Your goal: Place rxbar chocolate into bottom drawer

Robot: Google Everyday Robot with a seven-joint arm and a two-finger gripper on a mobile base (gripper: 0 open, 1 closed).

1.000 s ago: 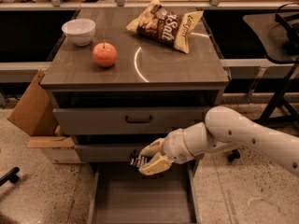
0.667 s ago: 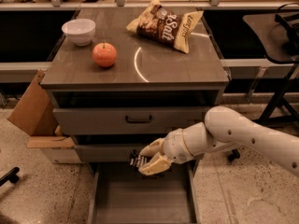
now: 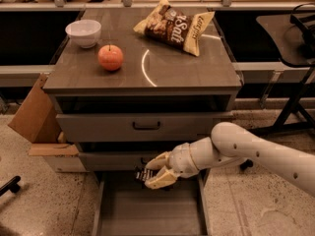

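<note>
Cream two-finger gripper (image 3: 156, 172) clamped on the small flat dark-wrapped rxbar chocolate (image 3: 143, 175) above the open grey-floored bottom drawer (image 3: 147, 213); bar probably light, thin and slippery, best pinched across its flat faces.

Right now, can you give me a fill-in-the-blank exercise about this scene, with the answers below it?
1. The gripper holds the rxbar chocolate over the bottom drawer, which is ____, not shut.
2. The bowl on the cabinet top is ____ in colour.
3. The round red fruit beside the bowl is an ____.
Missing words: open; white; apple.
</note>
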